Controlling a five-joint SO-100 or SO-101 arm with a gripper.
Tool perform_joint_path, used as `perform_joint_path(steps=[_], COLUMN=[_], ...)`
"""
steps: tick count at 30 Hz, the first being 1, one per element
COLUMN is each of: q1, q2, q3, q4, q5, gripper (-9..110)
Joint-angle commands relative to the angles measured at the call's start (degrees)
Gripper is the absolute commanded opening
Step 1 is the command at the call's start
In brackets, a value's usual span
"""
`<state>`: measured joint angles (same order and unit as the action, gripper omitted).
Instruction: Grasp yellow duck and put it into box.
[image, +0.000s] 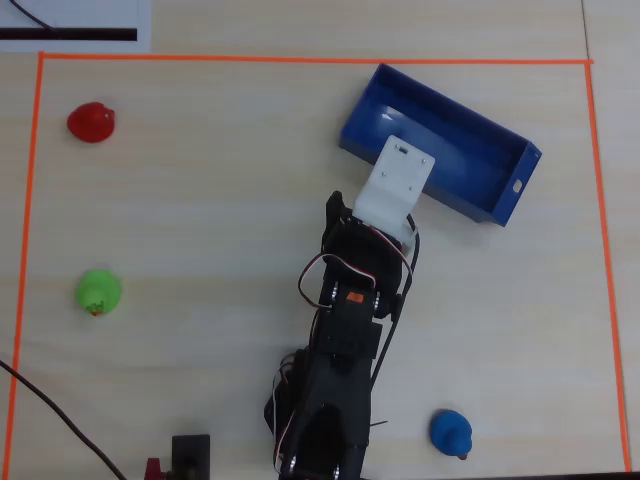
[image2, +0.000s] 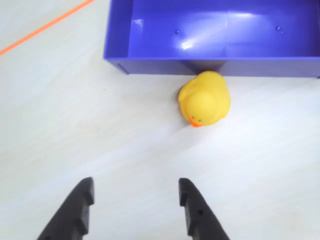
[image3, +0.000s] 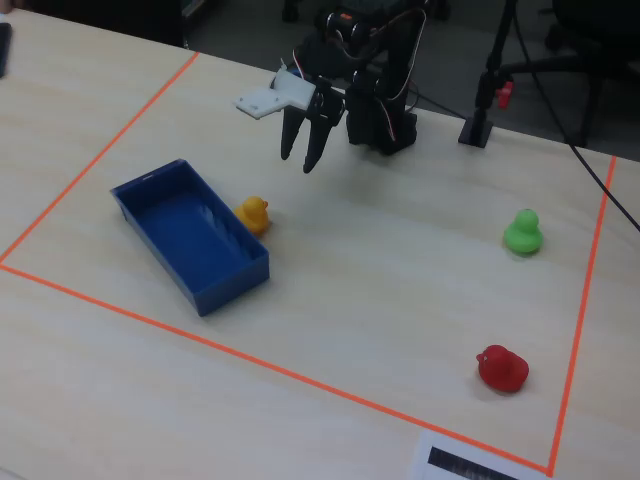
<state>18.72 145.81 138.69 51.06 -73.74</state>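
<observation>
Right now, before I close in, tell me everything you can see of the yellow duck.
The yellow duck is small, rounded and smooth, rubbery-looking, with an orange beak and dark eye dots. It sits upright on the table, outside the box, right against its long blue wall; whether they touch is unclear. In the wrist view its beak faces the camera. The gripper is open, short of it, not touching.

From above, the arm (image: 345, 340) reaches up from the bottom edge toward the blue box (image: 440, 145), which sits tilted in the upper right of the orange tape border (image: 300, 60). The arm's white wrist plate (image: 398, 185) overlaps the box's near wall, hiding what lies beneath. A red duck (image: 92, 122) sits at upper left, a green duck (image: 98, 292) below it, and a blue duck (image: 451, 432) at lower right. A black cable (image: 50, 410) crosses the lower left corner.
</observation>
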Motion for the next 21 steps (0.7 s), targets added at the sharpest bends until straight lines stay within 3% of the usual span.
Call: perform_joint_path(steps=[1,21], q1=[1.32,9.40], q2=[-4.22,-37.79], q3=[-0.35,-11.51], q4=[-3.69,-20.13], q5=[-0.97,-1.67], gripper=[25,27])
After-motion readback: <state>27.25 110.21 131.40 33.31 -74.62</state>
